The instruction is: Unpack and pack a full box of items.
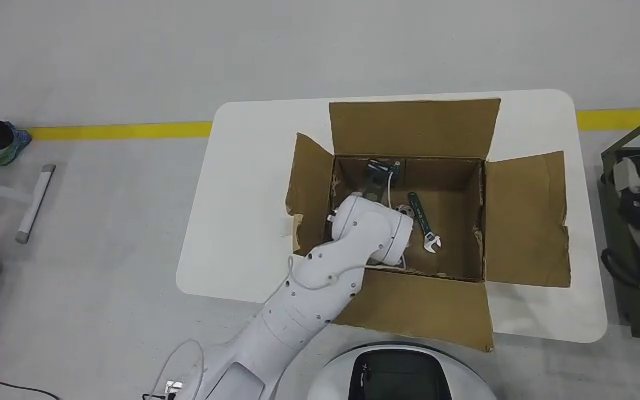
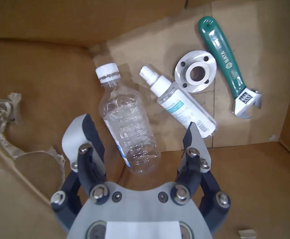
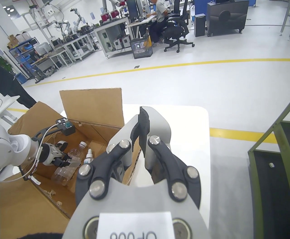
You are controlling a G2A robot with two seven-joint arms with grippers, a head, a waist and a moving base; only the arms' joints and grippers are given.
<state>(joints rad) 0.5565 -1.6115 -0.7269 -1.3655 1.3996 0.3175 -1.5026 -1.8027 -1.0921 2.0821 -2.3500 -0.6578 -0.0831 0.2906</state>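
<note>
I work in a robotics lab with the feel of a factory hall. The floor [image 3: 226,86] is broad and open (grey-white and smooth), crossed by a yellow line [image 3: 181,64], and another stretch of yellow runs past my white counter [image 3: 188,140]. Beyond the line stand metal-framed workbenches [image 3: 68,48] carrying small robot arms [image 3: 65,25]. There are also shelves [image 3: 22,49] stacked with blue bins, dark monitors [image 3: 132,8], black office chairs [image 3: 176,34] on castors and a long dark cabinet [image 3: 226,17] against a blue partition. Just beside the counter stands a green metal rack [image 3: 267,144], plain shop-floor furniture rather than anything domestic.
</note>
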